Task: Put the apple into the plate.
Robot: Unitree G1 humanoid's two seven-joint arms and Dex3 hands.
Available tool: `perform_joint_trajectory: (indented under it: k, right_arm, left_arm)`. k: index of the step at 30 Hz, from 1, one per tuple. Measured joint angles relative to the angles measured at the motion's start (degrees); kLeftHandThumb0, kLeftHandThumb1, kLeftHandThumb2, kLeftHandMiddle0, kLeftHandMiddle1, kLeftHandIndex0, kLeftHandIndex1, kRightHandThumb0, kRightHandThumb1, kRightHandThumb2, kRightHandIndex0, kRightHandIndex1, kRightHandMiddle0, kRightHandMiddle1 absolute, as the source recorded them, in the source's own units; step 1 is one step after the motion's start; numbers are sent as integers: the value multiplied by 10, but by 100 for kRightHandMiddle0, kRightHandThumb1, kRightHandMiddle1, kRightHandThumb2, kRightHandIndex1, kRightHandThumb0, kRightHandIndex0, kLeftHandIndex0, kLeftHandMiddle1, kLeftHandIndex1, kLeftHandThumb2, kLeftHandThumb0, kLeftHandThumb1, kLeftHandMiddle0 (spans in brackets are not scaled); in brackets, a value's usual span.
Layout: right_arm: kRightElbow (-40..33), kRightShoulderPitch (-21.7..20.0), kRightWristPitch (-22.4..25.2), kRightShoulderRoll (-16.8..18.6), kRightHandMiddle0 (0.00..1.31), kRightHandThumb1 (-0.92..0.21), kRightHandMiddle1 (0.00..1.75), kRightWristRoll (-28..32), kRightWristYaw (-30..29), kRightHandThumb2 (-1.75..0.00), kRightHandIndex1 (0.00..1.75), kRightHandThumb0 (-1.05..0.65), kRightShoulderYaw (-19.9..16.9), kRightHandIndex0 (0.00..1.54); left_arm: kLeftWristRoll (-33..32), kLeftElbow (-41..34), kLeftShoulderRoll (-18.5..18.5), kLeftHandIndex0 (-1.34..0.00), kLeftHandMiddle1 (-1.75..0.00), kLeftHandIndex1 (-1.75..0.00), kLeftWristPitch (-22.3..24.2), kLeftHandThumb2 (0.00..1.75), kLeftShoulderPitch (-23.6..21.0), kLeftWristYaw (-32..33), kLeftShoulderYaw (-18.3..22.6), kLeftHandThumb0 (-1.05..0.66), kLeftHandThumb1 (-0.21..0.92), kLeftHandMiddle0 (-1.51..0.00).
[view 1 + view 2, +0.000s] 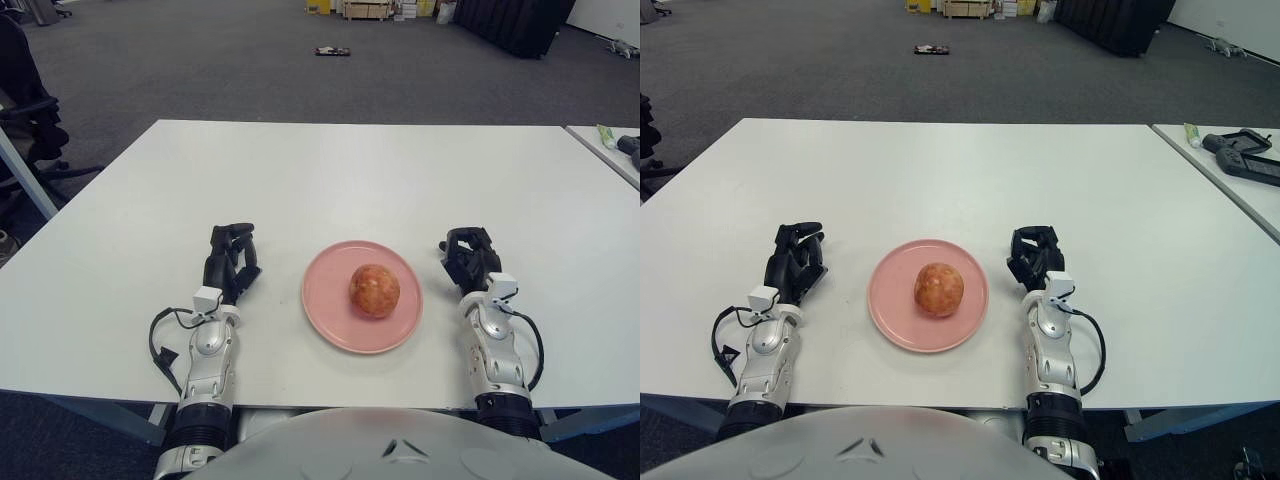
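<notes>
Left eye view: apple (375, 290) sits in the pink plate (325, 325), a bit right of plate centre, upright & clear of the rim. Plate lies on the white table (350, 170) near the front edge, roughly midway btw the left and right edges. Judging by how things lie, task looks done already, nothing left to place.

Left hand (229, 262) shows just left of the plate, apart from it, near the front edge; fingers (233, 237) curled loosely forward, holding nothing. Right hand (470, 260) shows just right of the plate, also apart from it; fingers bunched inward in a loose fist, holding nothing. Can't tell if either hand actually touches the table surface.

Handling, as a guess only: apple prob. firm, rigid, moderately light for a three-finger hand; smooth waxy skin so could slip under a weak pinch, and being round it may roll if nudged. Best hold if needed: wrap around the widest part w/ fingers on opposing sides, from above or the side. Plate looks shallow, low rim, so a bump could send the apple rolling out over the edge. Not esp. fragile, though it could bruise if dropped.

Right eye view also shows dark devices (1245, 155) on a second table (1220, 175) off the right edge, well apart.
</notes>
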Motion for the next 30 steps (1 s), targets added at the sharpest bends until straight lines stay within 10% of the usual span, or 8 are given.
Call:
perform_joint_trajectory:
  k: [30]
  right_arm:
    - [0, -2, 8, -1, 25, -81, 175, -2, -2, -68, 129, -36, 0, 44]
  left_arm:
    - [39, 18, -2, -25, -140, -175, -3, 66, -5, 35, -14, -36, 83, -52]
